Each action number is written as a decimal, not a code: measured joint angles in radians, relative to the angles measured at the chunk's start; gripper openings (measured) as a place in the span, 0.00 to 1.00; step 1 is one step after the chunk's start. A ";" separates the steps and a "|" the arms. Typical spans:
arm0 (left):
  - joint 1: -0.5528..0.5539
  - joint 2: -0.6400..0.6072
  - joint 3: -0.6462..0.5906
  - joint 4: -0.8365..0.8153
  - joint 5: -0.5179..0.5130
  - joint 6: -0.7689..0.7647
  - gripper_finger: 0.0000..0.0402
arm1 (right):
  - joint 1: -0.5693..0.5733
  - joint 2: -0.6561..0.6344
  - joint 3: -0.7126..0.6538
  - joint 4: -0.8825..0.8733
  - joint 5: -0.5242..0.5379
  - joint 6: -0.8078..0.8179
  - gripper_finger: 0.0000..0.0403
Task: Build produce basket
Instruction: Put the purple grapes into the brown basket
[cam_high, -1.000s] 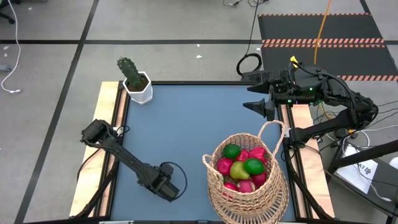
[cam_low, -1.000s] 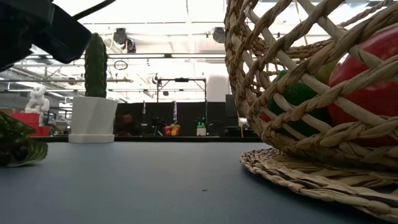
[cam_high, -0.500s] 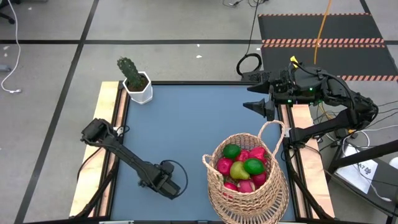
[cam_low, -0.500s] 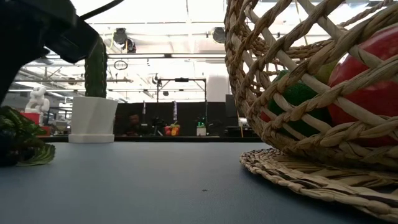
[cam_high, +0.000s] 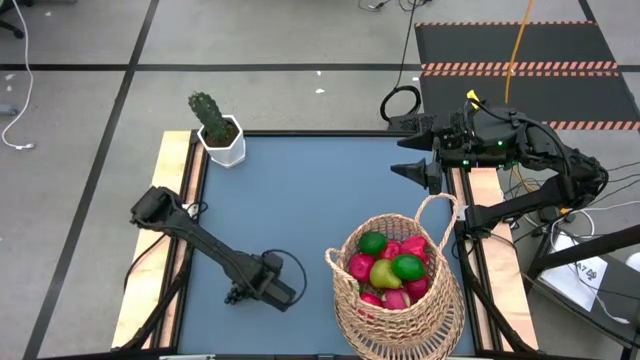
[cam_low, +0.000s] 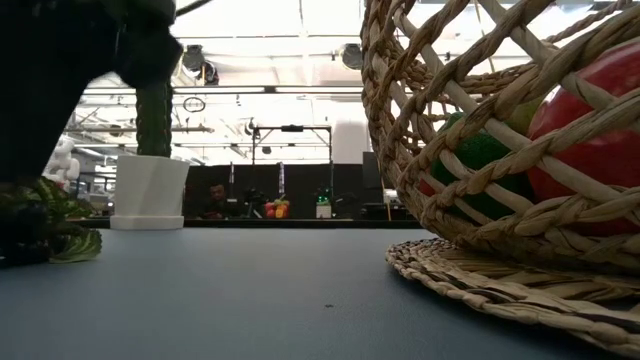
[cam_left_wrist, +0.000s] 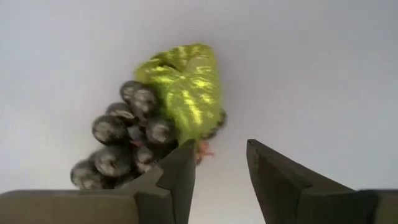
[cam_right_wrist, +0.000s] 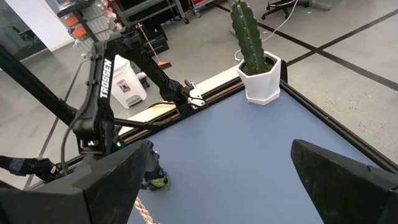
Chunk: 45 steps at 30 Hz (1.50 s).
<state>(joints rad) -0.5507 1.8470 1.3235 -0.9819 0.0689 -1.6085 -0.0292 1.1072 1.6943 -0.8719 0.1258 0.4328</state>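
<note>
The tan wicker basket stands near the table's near right edge and also shows in the low view. Inside it lie green limes, a yellow-green pear and red fruits. A dark grape bunch with a green leaf lies on the blue table left of the basket; it also shows in the low view. My left gripper is open over the bunch's stem end, pointing down, with one finger beside the bunch. My right gripper is open and empty at the table's far right. My left gripper has one finger against the edge of the grape bunch, beside its stem. The other finger stands clear over bare table. I cannot tell whether the near finger touches the bunch. The bunch lies flat on the table.
A green cactus in a white pot stands at the table's far left corner. Bare blue table lies between the cactus, the grapes and the basket. The basket's loop handle arches toward my right gripper.
My left gripper has shifted a little toward the table's right and far edges and has swung to point more rightward. In the low view the arm fills more of the picture, and the grape bunch's leaf shows slightly farther right than before.
</note>
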 joint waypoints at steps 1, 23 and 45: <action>0.000 -0.009 0.007 -0.003 -0.001 -0.008 0.35 | 0.000 0.000 0.000 0.000 0.000 0.000 0.97; 0.002 -0.040 -0.020 -0.012 -0.037 -0.061 0.30 | 0.000 0.000 0.000 0.000 -0.024 -0.011 0.97; 0.000 -0.014 -0.021 -0.011 -0.021 -0.050 0.30 | 0.000 0.000 0.000 0.000 -0.026 -0.008 0.97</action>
<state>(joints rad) -0.5503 1.8332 1.3022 -0.9932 0.0483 -1.6586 -0.0288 1.1076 1.6943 -0.8719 0.0998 0.4250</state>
